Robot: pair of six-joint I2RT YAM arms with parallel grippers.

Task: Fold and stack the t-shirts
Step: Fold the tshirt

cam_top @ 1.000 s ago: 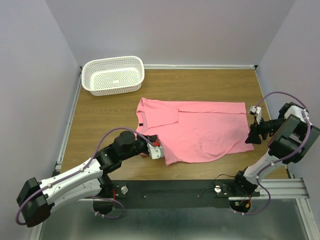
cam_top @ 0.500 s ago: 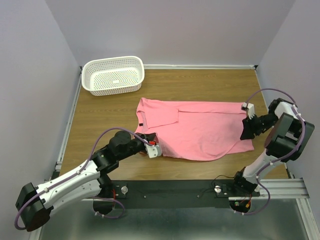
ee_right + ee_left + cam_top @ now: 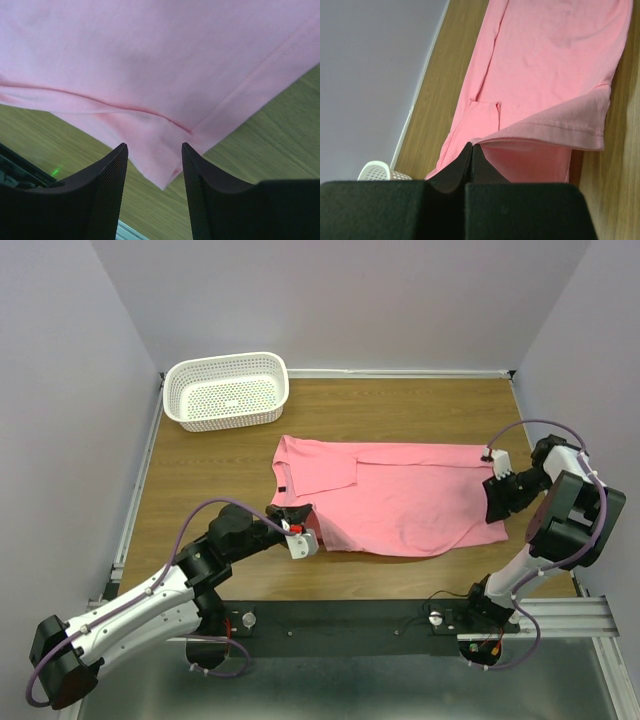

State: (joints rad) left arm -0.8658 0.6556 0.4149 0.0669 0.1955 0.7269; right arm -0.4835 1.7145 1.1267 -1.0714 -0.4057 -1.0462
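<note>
Wooden table [image 3: 200,470]: one salmon-pink t-shirt [image 3: 410,500] lies spread mostly flat across the middle and right of it. The neck is at the left and the bottom hem at the right, with one sleeve folded in over the chest.

White basket [image 3: 226,390] sits in the far-left corner, upright and well apart from the shirt.

Left gripper [image 3: 296,532] is at the shirt's near-left edge. In the wrist view its jaws are pressed together, with a fold of the stitched edge pinched at the tips [image 3: 471,148]. That edge is lifted off the wood and the cloth is doubled over beneath it.

Right gripper [image 3: 497,502] is at the shirt's near-right hem corner. Its jaws are partly open and grip nothing. The corner [image 3: 162,175] shows in the gap between the two fingers, lying on the table.

Small dark label [image 3: 283,490] is at the neckline.
</note>
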